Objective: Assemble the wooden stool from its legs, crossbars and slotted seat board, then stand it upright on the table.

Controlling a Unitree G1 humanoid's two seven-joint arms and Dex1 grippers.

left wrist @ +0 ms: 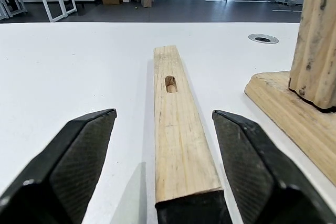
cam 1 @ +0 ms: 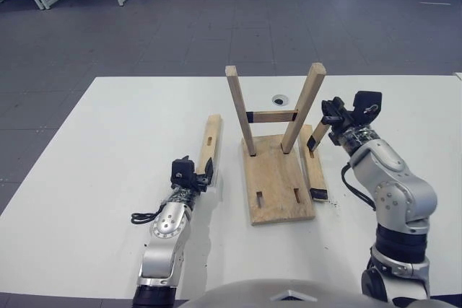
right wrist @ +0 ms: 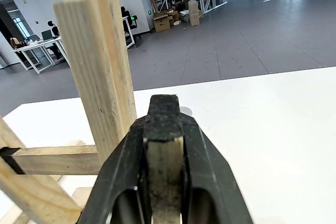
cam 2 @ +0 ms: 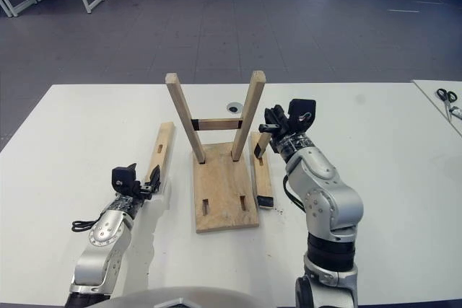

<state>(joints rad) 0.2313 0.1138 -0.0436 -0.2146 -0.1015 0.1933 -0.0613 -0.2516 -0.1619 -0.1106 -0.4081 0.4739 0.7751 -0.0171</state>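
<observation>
We are clamping a crossbar (cam 1: 318,135) in the right gripper (cam 1: 330,116). The left gripper (cam 1: 193,172), gaping, is straddling the leg (cam 1: 211,138) nearer the table's (cam 1: 101,149) left edge, best centred before closing.

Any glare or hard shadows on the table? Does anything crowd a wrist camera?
Left eye view: even light, no glare on the table, faint shadow along the seat board. Right wrist view: right claw shut on a crossbar close to the lens, hiding much of the table.
</observation>
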